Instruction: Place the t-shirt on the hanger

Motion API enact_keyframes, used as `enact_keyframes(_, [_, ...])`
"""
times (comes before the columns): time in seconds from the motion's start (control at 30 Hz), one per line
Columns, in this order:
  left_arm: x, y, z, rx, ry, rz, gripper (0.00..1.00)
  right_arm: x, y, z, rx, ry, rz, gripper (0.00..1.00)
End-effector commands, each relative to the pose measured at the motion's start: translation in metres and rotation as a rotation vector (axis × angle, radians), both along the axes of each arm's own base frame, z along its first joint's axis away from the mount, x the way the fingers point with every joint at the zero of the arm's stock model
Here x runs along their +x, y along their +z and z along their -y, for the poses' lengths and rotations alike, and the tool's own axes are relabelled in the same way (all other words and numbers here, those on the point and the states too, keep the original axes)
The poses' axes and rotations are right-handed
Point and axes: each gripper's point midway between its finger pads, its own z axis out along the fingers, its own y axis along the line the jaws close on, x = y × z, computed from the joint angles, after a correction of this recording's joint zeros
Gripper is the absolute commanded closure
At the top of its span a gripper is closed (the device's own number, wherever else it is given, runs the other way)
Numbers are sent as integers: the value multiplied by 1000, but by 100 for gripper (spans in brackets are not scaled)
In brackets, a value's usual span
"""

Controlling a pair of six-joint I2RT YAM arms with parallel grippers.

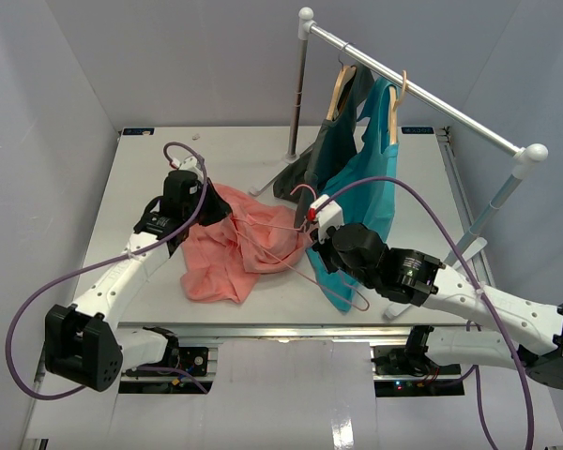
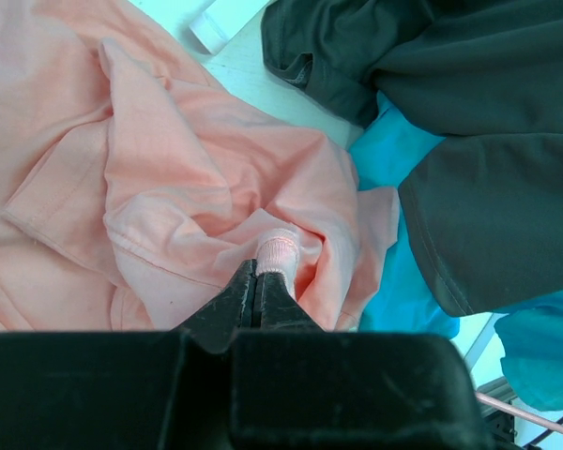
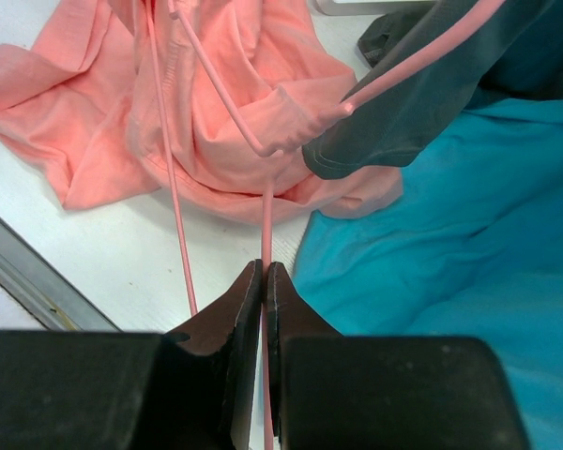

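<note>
The salmon t-shirt [image 1: 227, 251] lies crumpled on the table left of centre. My left gripper [image 2: 257, 274] is shut on a ribbed fold of the t-shirt [image 2: 197, 178] at its upper edge; from above the left gripper [image 1: 205, 208] sits at the cloth's top left. The thin pale-pink hanger [image 3: 266, 220] reaches from the shirt toward the right arm, its bend in the air above the t-shirt [image 3: 94, 122]. My right gripper [image 3: 265, 268] is shut on one rod of it, well above the table. In the top view the hanger [image 1: 296, 255] runs to the right gripper [image 1: 317, 236].
A garment rail [image 1: 422, 94] crosses the back right, carrying two wooden hangers [image 1: 341, 89] with a dark grey shirt [image 1: 310, 161] and a teal shirt [image 1: 368, 178] that drape onto the table beside the right gripper. The rail's post [image 1: 298, 103] stands behind the t-shirt.
</note>
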Motion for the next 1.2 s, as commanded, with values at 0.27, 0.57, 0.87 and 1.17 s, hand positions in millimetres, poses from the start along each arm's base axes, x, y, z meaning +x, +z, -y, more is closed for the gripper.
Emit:
enact_keyframes(0.27, [-37, 102, 46, -242, -303, 215, 100, 16, 37, -55, 213, 6, 113, 92])
enact_keyframes(0.57, [-71, 147, 54, -356, -398, 293, 100, 31, 58, -92, 305, -33, 221, 92])
enact_keyframes(0.87, [-89, 142, 52, -420, -389, 284, 100, 40, 75, -97, 435, -119, 298, 92])
enact_keyframes(1.17, [-99, 122, 56, -441, -429, 266, 100, 44, 92, -106, 535, -138, 331, 92])
